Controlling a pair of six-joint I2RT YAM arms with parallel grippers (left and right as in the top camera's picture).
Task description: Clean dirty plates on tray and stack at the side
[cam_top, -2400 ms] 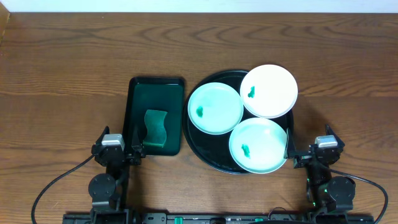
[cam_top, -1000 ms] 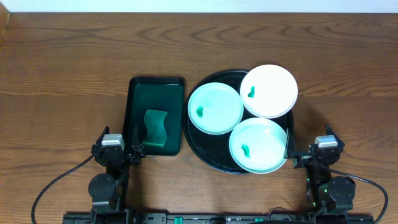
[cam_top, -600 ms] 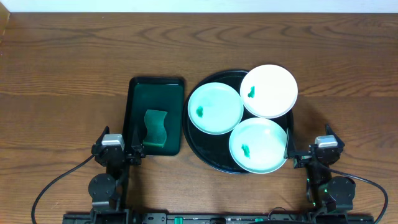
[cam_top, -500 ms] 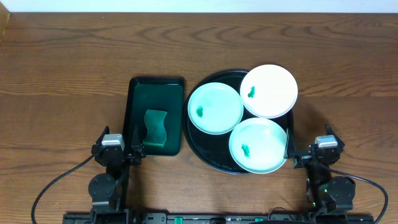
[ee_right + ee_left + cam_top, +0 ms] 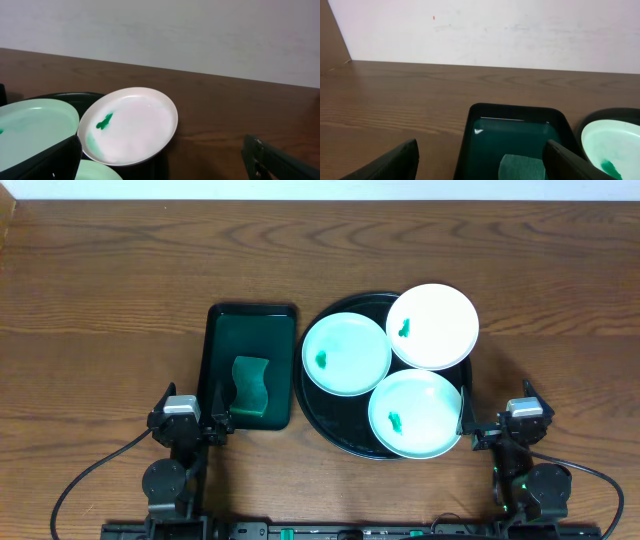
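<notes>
The round black tray (image 5: 322, 416) holds three plates, each with a small green smear: a mint one (image 5: 346, 354) on the left, a white one (image 5: 432, 326) at the back and a mint one (image 5: 415, 414) in front. My left gripper (image 5: 190, 404) stands open near the table's front edge, just short of the green sponge tray, with nothing between its fingers (image 5: 395, 161). On the other side, my right gripper (image 5: 497, 414) is open and empty beside the black tray's front right rim. The right wrist view shows the white plate (image 5: 130, 125) straight ahead.
A rectangular dark green tray (image 5: 250, 330) with a green sponge (image 5: 251, 387) lies left of the black tray. Bare wooden table spreads to the left, the right and the back. A pale wall stands behind the table's far edge.
</notes>
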